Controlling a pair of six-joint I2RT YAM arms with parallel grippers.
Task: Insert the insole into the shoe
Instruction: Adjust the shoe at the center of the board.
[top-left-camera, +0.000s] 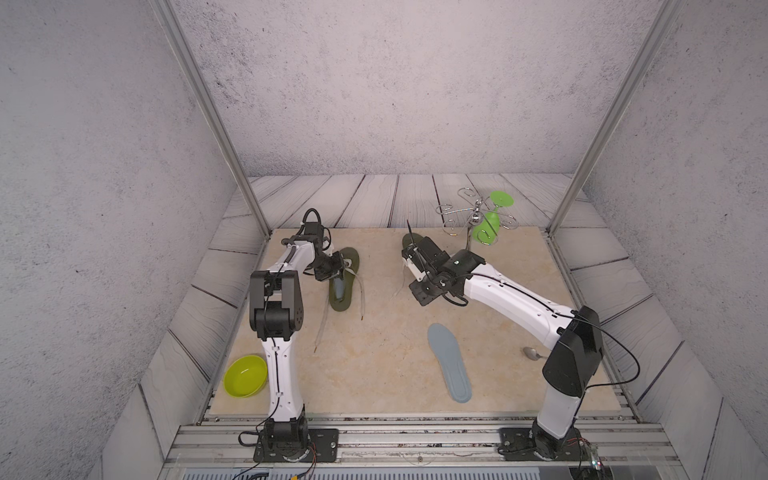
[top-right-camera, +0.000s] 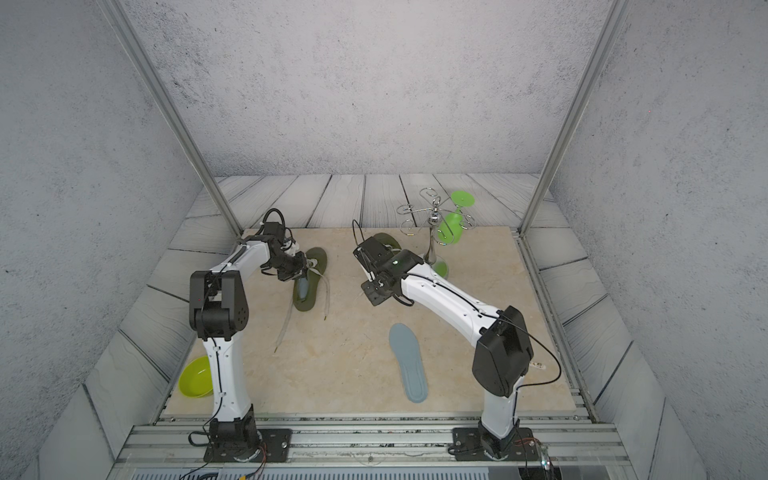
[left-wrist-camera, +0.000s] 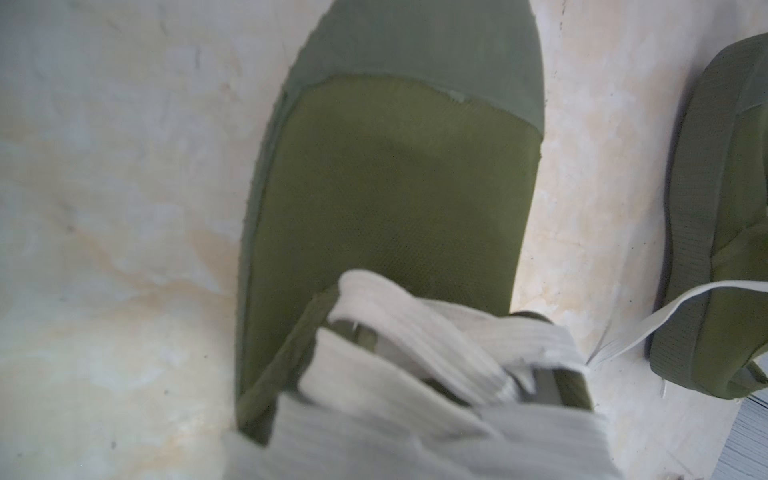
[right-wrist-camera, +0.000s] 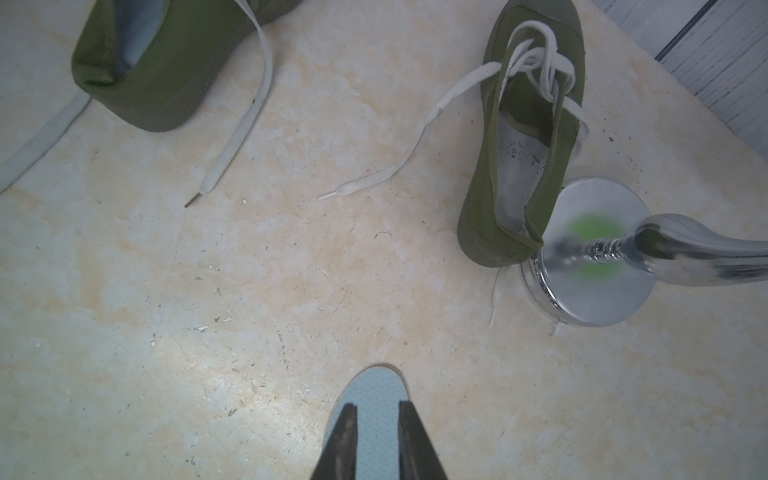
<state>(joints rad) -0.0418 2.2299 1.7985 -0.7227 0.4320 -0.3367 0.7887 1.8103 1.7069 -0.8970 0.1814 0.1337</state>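
Right wrist shows illegible print (right-wrist-camera: 519, 156) inside shoe (right-wrist-camera: 482, 195).

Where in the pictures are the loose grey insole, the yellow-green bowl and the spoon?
loose grey insole (top-left-camera: 451, 365): in a top view, on the middle of its length.
yellow-green bowl (top-left-camera: 246, 376): in a top view, on its bare inside.
spoon (top-left-camera: 530, 353): in a top view, on its rounded head.

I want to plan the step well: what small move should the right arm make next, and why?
Probably lower the right end effector onto the tip of the loose insole and close. Its jaws stand open with that tip showing between them, the insole lies flat on the table, and the shoe beside the metal stand shows no such insole inside.
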